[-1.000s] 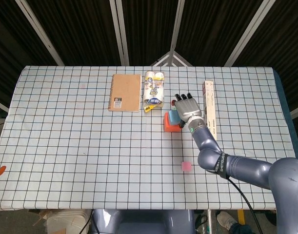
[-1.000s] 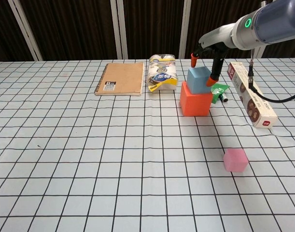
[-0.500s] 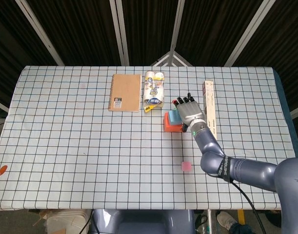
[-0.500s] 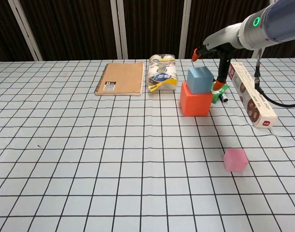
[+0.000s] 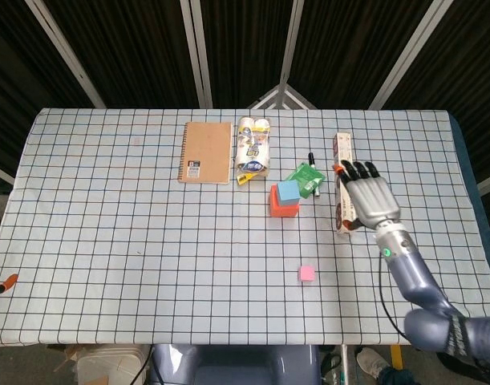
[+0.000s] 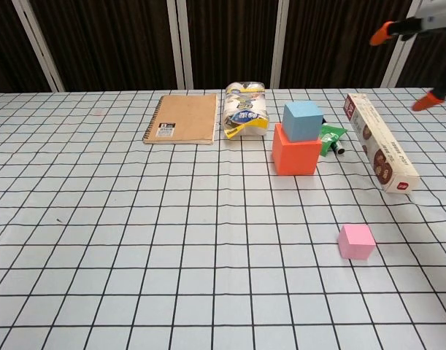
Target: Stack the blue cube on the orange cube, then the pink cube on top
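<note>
Right hand (image 5: 368,192) hovers with fingers spread and nothing in its grasp above the long box (image 5: 344,183) toward the table's (image 5: 108,241) right edge — clear of the cubes. Nearest the front edge sits the pink cube (image 6: 355,241), alone on the checked cloth. Farther back, the blue cube (image 6: 302,120) rests atop the orange cube (image 6: 295,152) — notebook (image 6: 182,118) and wrapped rolls (image 6: 245,109) beyond, toward the far edge.
</note>
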### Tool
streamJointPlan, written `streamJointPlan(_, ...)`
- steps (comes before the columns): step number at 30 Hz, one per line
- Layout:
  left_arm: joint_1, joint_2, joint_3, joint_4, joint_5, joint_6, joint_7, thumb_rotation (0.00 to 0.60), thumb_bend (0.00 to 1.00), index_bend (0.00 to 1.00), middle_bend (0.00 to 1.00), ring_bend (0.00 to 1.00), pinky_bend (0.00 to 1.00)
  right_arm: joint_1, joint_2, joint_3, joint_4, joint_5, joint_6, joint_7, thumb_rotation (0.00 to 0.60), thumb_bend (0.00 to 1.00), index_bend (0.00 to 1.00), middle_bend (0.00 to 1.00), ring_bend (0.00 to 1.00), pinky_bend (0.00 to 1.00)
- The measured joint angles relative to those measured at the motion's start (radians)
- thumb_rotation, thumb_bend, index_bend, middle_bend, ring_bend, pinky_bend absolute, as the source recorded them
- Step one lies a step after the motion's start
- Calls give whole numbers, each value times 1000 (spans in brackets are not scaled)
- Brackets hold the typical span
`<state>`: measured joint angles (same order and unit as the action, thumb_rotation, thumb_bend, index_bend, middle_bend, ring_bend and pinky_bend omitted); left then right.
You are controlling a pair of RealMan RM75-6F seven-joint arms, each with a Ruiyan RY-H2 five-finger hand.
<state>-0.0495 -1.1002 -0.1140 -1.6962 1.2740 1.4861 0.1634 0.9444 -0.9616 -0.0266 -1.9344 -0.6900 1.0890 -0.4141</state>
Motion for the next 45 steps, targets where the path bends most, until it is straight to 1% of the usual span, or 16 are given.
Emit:
streamJointPlan(2,1,1,3,-1,9,3,-2,600,128,75,0,0,0,-83,22,-37,-17,-97,45,41,600,246,54,0,0,0)
streamJointPlan(4,2,1,6,-1,17,6,-3,600,127,75,0,0,0,-183,35,-84,-22,-207,92,89,600,246,91,0,0,0)
streamJointPlan(5,2,0,8,-1,19,7,-3,600,127,75,0,0,0,-237,37,-110,-20,-266,117,115,600,246,108,0,0,0)
streamJointPlan(8,1,-1,9,-2,20,4,-1,600,127,75,0,0,0,-345,24,-165,-4,-399,177,167,600,245,152,0,0,0)
streamJointPlan(12,1,-1,11,-1,25,4,-2,600,128,75,0,0,0,-440,-38,-202,21,-514,234,188,600,245,185,0,0,0)
streamJointPlan(15,1,1,10,1,24,4,-7,600,127,75,0,0,0,-469,-99,-204,31,-549,245,176,600,245,199,0,0,0)
streamJointPlan(17,1,2,9,3,22,3,-11,600,127,75,0,0,0,-479,-135,-196,35,-556,243,159,600,246,214,0,0,0)
streamJointPlan(22,0,6,8,6,21,-3,-21,600,128,75,0,0,0,-480,-212,-142,37,-526,213,82,600,246,228,0,0,0)
streamJointPlan(27,-2,10,6,8,17,-9,-29,600,127,75,0,0,0,-464,-281,-79,30,-434,174,-4,600,246,232,0,0,0)
streamJointPlan(31,-2,12,5,10,14,-12,-35,600,128,75,0,0,0,-448,-334,-34,31,-369,142,-57,600,245,253,0,0,0)
streamJointPlan(35,-3,14,4,11,11,-14,-40,600,127,76,0,0,0,-439,-379,-14,50,-335,119,-81,600,245,267,0,0,0)
streamJointPlan(39,-3,15,3,12,8,-14,-43,600,128,76,0,0,0,-437,-414,-3,79,-324,102,-90,600,245,269,0,0,0)
streamJointPlan(45,-2,14,2,12,7,-13,-41,600,127,76,0,0,0,-440,-437,11,94,-323,93,-92,600,245,299,0,0,0)
